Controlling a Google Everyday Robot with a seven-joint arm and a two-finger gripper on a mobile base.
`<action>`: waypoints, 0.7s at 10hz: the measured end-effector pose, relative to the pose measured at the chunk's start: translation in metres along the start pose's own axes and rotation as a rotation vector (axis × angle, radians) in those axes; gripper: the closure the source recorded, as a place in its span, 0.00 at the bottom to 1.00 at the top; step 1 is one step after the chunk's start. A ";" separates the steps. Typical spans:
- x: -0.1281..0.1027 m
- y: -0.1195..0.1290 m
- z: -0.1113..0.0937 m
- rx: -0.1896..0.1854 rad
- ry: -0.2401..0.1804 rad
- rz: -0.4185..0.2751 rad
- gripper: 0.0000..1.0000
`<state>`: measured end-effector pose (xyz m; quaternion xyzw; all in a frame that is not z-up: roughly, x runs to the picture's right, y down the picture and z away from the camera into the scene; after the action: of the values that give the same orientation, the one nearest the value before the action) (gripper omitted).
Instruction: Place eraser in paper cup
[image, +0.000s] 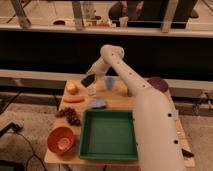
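Arm bent at the elbow, reaching down-left — gripper holds eraser just above paper cup.

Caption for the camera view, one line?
Pincer holds the eraser just above the paper cup, beside a pale blue cup.

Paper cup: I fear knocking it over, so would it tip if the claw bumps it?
Probably: the paper cup looks small and short, so likely light and easily pushed. The claw hangs close above it; a sideways bump may slide or topple it.
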<state>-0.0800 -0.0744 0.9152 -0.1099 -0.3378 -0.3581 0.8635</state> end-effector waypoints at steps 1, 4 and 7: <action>-0.001 0.002 -0.001 -0.003 -0.003 0.007 1.00; -0.002 0.011 -0.004 -0.010 -0.008 0.025 1.00; 0.000 0.010 -0.002 -0.003 -0.006 0.028 1.00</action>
<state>-0.0718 -0.0676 0.9137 -0.1169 -0.3384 -0.3461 0.8672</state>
